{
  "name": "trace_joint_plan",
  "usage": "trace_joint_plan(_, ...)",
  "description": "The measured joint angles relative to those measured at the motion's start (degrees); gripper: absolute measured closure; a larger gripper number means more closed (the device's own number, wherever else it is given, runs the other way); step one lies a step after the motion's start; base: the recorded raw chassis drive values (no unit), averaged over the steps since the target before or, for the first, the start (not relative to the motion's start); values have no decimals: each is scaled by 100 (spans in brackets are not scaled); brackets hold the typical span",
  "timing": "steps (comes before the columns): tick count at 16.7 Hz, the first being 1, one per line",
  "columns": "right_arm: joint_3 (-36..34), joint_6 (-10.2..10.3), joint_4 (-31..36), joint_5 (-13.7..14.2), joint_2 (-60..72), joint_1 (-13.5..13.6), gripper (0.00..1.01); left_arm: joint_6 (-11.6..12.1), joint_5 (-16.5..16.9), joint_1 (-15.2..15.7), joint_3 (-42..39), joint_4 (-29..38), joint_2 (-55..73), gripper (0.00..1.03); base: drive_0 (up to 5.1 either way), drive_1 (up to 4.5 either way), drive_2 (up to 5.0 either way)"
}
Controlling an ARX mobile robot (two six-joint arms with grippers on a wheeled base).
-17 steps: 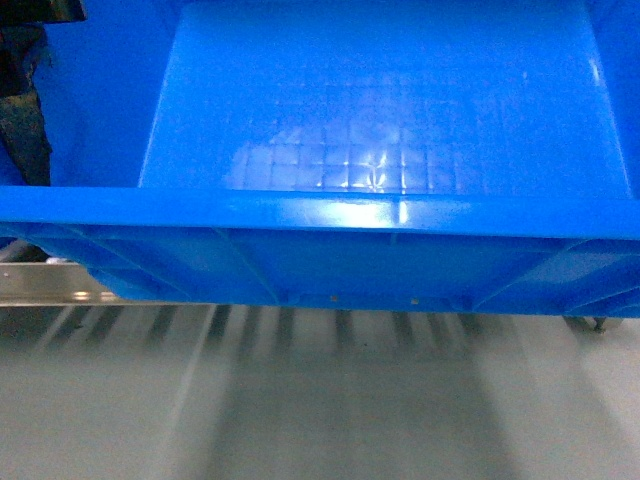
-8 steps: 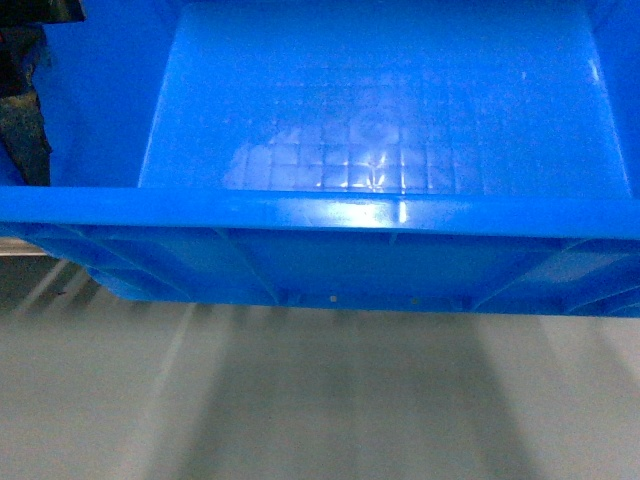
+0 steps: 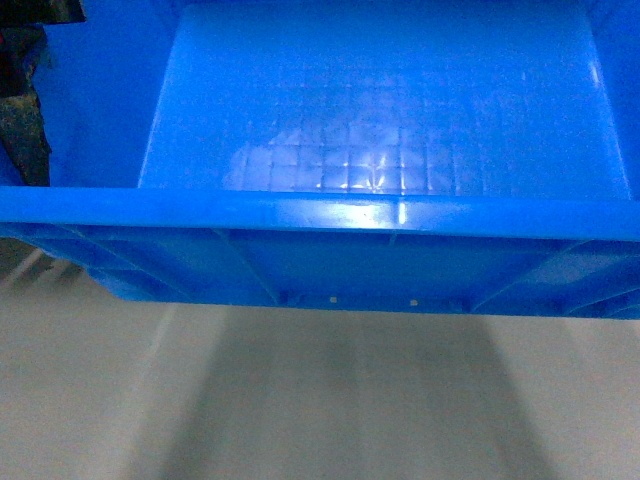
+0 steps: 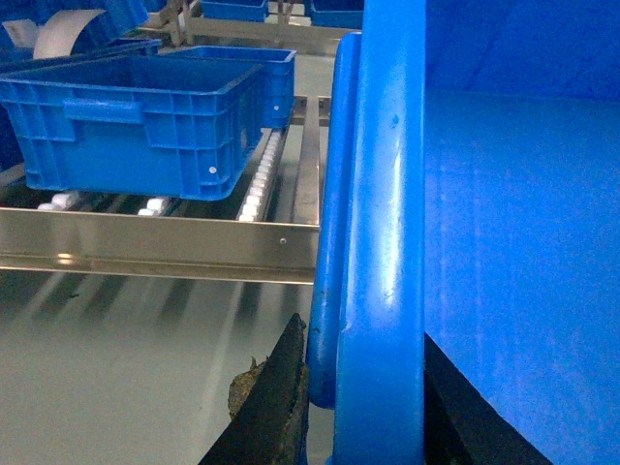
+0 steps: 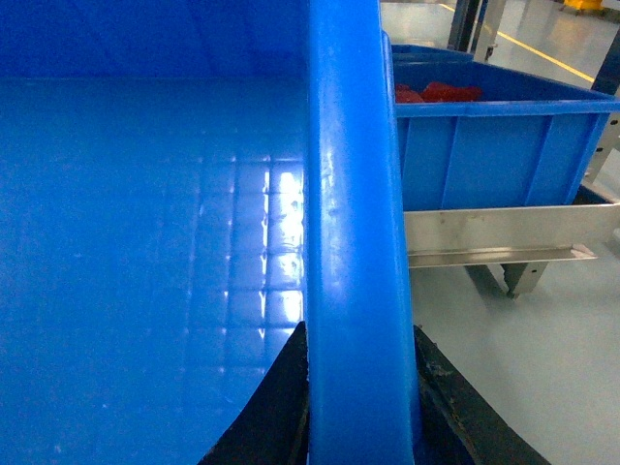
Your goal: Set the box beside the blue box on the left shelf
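While both end effectors clamp its rims, box (image 3: 380, 130) above floor (image 3: 320, 400)

Three close views, all set around the box (image 3: 380, 215) you carry.

Your head camera looks steeply down into the box from just above its near rim, floor (image 3: 320, 400) below. Each wrist camera sits right against a side rim, sighting along it: the left one faces the left shelf (image 4: 155, 242) beyond the box, the right one a steel rack (image 5: 504, 232). All three share the box's interior.
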Motion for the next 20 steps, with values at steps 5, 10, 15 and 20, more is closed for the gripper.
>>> trace_joint_plan(5, 0, -2, 7, 0, 0, 0, 80, 0, 0, 0, 0, -2, 0, 85, 0, 0, 0)
trace_joint_plan(10, 0, -2, 7, 0, 0, 0, 80, 0, 0, 2, 0, -2, 0, 85, 0, 0, 0)
trace_joint_plan(15, 0, -7, 13, 4, -4, 0, 80, 0, -2, 0, 0, 0, -7, 85, 3, 335, -329)
trace_joint_plan(20, 0, -4, 20, 7, -4, -2, 80, 0, 2, 2, 0, 7, -7, 85, 11, 429, -406)
